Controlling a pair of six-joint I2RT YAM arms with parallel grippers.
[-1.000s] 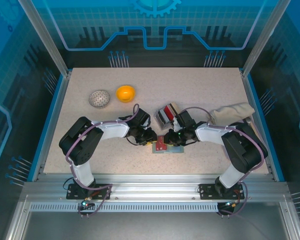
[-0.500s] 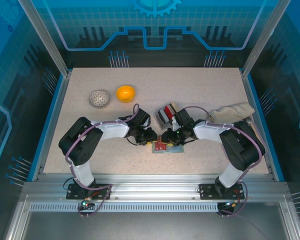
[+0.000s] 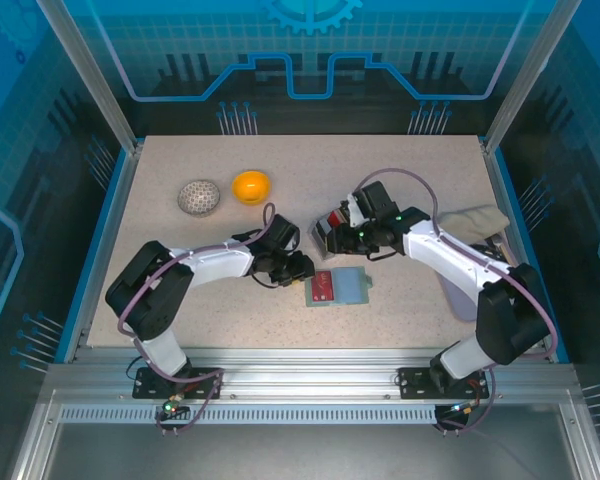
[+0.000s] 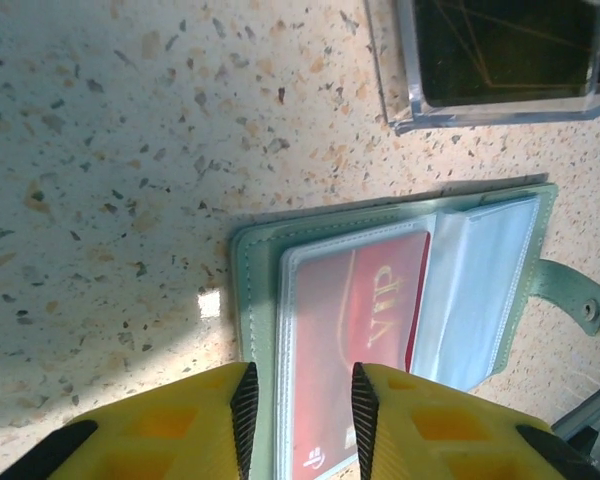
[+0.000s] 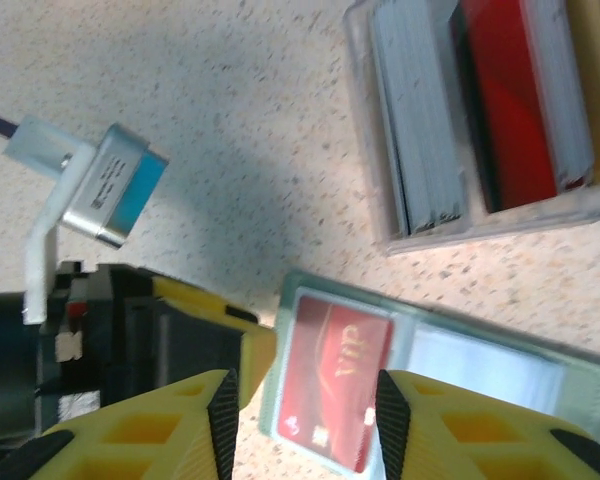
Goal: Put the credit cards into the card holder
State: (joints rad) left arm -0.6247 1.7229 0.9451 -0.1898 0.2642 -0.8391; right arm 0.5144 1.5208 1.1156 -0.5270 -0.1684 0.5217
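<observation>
one open card holder (image 4: 252, 300) just ahead of left end effector (image 4: 300, 400), narrowly parted, empty, right end effector (image 5: 300, 405) wider, empty, above it, one red card (image 4: 355, 330) pocketed

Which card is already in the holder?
The red VIP card, tucked under a clear pocket of the open card holder. The other cards stand on edge in the clear box.

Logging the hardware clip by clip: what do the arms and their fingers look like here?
The left arm and right arm have black joints and white link covers, with purple cables looped along them. The fingers are yellow, with black ribbed pads.
</observation>
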